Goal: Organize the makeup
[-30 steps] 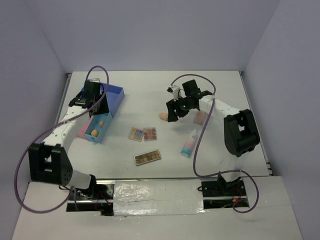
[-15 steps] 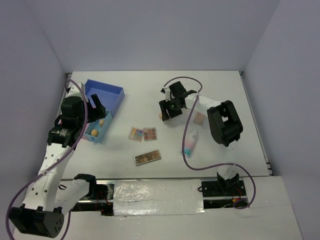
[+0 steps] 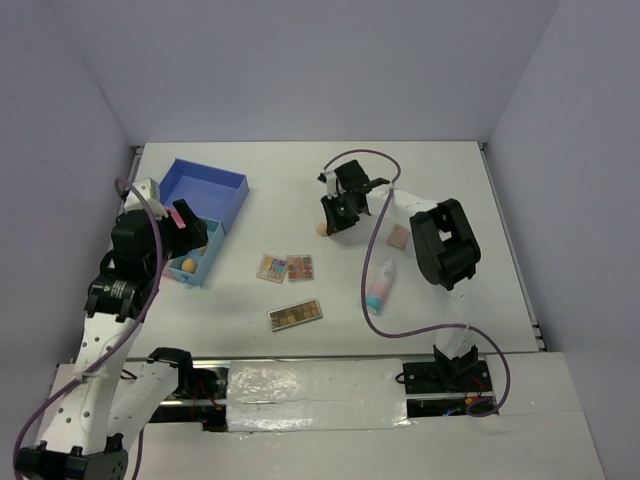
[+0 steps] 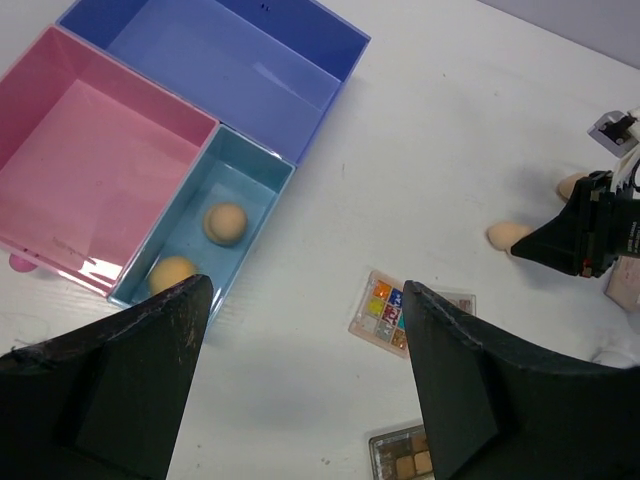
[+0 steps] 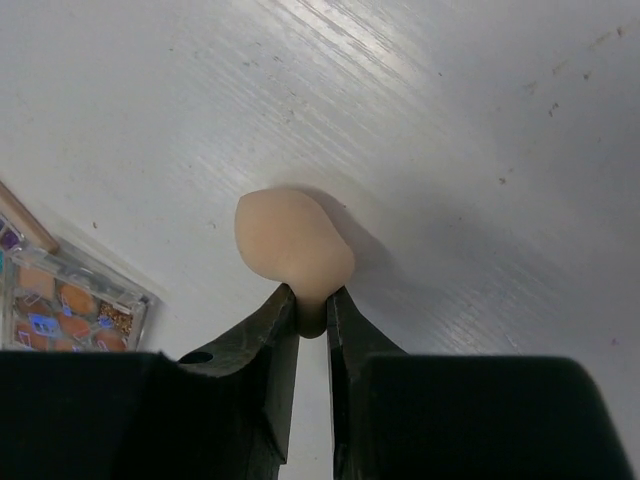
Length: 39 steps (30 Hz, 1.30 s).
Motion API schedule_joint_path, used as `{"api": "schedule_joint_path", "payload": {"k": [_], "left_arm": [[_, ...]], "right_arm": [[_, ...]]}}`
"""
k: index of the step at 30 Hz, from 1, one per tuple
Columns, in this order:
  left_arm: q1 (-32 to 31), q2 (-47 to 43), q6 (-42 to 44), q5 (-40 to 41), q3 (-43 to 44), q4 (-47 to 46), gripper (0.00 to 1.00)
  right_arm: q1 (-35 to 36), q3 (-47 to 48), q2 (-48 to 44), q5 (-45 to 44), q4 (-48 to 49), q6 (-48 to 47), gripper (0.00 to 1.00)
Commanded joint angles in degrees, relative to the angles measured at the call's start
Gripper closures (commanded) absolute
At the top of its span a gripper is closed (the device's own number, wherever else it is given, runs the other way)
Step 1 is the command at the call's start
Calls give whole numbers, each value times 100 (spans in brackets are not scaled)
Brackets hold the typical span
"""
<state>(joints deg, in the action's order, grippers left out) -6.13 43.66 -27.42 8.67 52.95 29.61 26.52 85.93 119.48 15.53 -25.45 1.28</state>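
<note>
Pinched at its narrow tip by the right end effector (image 5: 312, 305): a small peach egg-shaped foam sponge (image 5: 293, 250), lying on the white desk (image 5: 450, 100) toward the far middle, near a flat multicolour eyeshadow palette (image 5: 60, 300). Closed almost fully, squeezing that tip thin between the black fingers (image 5: 265, 340).

Likely very light, soft and springy: no risk of breakage, but apt to pivot or pop free when held by the tip alone. Probably safer taken across the fat middle, with a modest squeeze. Matte-looking skin, so probably little sliding once seated.

Spread wide and holding nothing: the left end effector (image 4: 305, 290), hovering above the blue, pink and teal plastic compartment tray (image 4: 220, 60). Already in the teal compartment (image 4: 250, 175): two matching sponges (image 4: 225, 222), presumably marking this one's place too.
</note>
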Motion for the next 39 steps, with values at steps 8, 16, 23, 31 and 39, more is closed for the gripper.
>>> {"api": "schedule_joint_path", "payload": {"k": [8, 16, 23, 31, 39], "left_arm": [[33, -797, -325, -260, -206, -236, 36], [24, -1385, -431, -296, 40, -210, 50], [33, -1905, -659, -155, -39, 185, 47], [24, -2239, -598, 284, 224, 897, 44], [33, -2406, -624, 452, 418, 1328, 42]], "right_arm": [[933, 1301, -699, 2822, -916, -2877, 85], [2127, 3517, 627, 2772, -1384, -3170, 91], [2630, 3895, 1305, 1640, 575, -2019, 89], [2972, 4590, 2114, 926, 1638, -1402, 86], [3201, 4134, 2220, 645, 2097, -1139, 60]]}}
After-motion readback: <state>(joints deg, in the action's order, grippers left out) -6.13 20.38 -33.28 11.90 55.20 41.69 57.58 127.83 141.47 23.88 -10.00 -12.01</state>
